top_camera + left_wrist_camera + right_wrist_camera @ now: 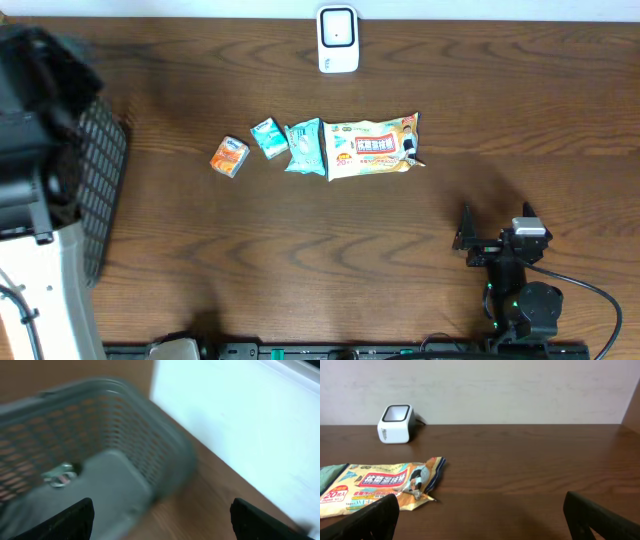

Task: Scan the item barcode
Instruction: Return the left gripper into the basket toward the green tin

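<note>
A white barcode scanner (338,40) stands at the table's far edge and shows again as the scanner (396,423) at the left of the right wrist view. Mid-table lie an orange packet (229,157), two teal packets (268,137) (303,146) and a large printed wipes pack (370,146). My right gripper (497,222) rests open near the front right, apart from the pack (375,485); nothing sits between its fingers (370,522). My left gripper (162,525) hangs open and empty beside the grey mesh basket (100,435). That view is blurred.
The basket (105,190) stands at the table's left edge, half hidden under my left arm (35,120). A small crumpled item (60,475) lies inside it. A white wall (240,420) runs past the basket.
</note>
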Controlling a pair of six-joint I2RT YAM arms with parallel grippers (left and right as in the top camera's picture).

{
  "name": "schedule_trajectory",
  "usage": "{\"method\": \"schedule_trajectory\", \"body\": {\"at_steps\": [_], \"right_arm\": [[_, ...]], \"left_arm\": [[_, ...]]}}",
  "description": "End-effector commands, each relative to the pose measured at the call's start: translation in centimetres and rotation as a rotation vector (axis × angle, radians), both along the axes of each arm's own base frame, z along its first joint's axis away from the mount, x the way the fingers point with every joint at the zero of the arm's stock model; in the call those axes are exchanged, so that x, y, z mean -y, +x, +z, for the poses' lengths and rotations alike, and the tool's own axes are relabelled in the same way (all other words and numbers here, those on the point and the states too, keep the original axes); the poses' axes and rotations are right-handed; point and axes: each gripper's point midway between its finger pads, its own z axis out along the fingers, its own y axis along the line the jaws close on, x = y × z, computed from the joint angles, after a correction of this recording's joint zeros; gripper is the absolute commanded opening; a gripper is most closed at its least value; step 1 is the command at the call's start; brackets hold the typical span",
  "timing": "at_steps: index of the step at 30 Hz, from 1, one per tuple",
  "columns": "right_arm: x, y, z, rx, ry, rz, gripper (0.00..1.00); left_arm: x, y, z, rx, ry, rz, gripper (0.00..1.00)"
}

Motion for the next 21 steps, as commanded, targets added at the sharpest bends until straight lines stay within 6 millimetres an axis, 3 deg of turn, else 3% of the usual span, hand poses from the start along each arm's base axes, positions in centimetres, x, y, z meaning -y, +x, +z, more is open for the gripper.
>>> {"method": "schedule_trajectory", "body": {"at_steps": [1, 6, 11, 16, 21], "right_arm": [[-0.2, 0.0, -0.1, -0.002, 0.007, 0.006, 0.99], [-0.2, 0.0, -0.1, -0.001, 0.006, 0.006, 0.99], [-0.2, 0.0, -0.1, -0.002, 0.007, 0.006, 0.99], [-0.2, 0.0, -0.1, -0.002, 0.007, 0.006, 0.99], [-0.2, 0.0, -0.1, -0.002, 0.006, 0.006, 0.99]], "left_arm": [[-3.5, -0.9, 0.5, 0.008, 0.029, 0.106, 0.86], [-7.9, -1.0, 0.0, 0.003, 0.053, 0.208, 0.86], [-11.9, -1.1, -2.6, -0.136, 0.095, 0.244, 0.86], [-15.4, -0.7, -7.3, -0.39, 0.159, 0.18, 0.92], [-16.6, -0.3, -13.6, -0.661, 0.188, 0.033, 0.93]]}}
